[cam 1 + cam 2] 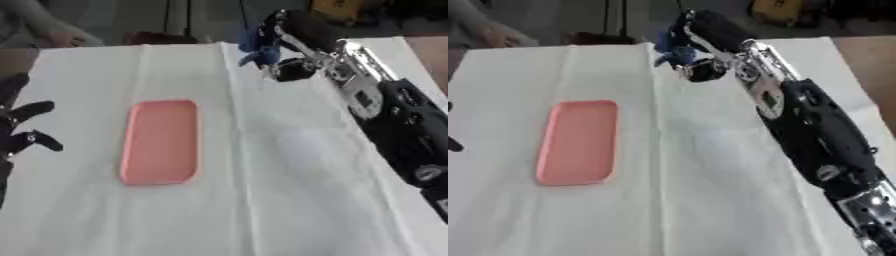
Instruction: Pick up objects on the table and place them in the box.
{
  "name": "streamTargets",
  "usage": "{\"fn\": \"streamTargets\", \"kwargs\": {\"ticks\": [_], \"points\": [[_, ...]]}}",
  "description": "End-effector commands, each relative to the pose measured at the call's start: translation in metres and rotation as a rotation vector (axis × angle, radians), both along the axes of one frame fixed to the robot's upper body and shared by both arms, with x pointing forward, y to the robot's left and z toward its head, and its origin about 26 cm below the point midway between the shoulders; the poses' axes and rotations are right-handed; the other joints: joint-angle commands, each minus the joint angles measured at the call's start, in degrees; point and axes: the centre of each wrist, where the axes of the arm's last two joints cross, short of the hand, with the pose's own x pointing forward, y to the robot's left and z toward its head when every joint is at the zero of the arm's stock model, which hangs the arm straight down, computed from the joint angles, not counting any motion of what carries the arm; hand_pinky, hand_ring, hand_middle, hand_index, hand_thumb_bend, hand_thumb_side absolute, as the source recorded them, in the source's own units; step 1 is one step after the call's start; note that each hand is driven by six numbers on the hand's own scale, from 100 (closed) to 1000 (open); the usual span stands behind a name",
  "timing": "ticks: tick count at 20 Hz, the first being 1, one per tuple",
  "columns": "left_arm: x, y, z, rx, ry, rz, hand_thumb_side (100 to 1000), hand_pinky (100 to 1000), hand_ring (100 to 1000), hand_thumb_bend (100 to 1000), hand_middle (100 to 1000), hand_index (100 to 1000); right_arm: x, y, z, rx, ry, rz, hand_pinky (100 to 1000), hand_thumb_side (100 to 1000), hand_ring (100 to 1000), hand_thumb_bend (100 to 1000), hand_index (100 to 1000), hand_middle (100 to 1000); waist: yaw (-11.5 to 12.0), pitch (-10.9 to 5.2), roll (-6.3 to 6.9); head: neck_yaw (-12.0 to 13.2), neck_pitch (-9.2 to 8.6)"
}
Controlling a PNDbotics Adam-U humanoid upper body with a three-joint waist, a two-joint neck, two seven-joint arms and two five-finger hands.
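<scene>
A shallow pink box (161, 141) lies flat on the white cloth, left of the middle. My right arm reaches from the lower right up to the table's far edge. There my right hand (289, 35) has its fingers curled round a small blue object (260, 44), held well above the cloth. My left hand (19, 127) shows at the left edge, open, with fingers spread, level with the box and apart from it.
The white cloth (289, 180) covers the table and has long creases running front to back. A person's hand (63, 36) rests at the far left corner. A dark object (162, 38) lies beyond the far edge.
</scene>
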Motion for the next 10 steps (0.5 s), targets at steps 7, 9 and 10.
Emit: {"fn": "streamTargets", "kwargs": {"ticks": [7,9,10], "points": [[0.000,-0.003,0.013,-0.025,-0.075,-0.042,743,533,843,127,966,979,-0.003,0.054,0.008,-0.041,0.038,0.162,539,100,535,100,528,388,1.7,-1.85,-0.01,-1.0,-0.24],[0.000,-0.004,0.014,-0.031,-0.084,-0.050,736,533,842,126,964,978,-0.001,0.065,-0.002,-0.059,0.067,0.186,540,100,535,100,528,388,2.2,-1.98,-0.05,-1.3,-0.35],[0.001,-0.004,0.015,-0.033,-0.088,-0.055,734,533,842,125,964,977,-0.001,0.070,-0.007,-0.069,0.079,0.199,539,100,535,100,528,388,2.3,-2.03,-0.06,-1.4,-0.39]]}}
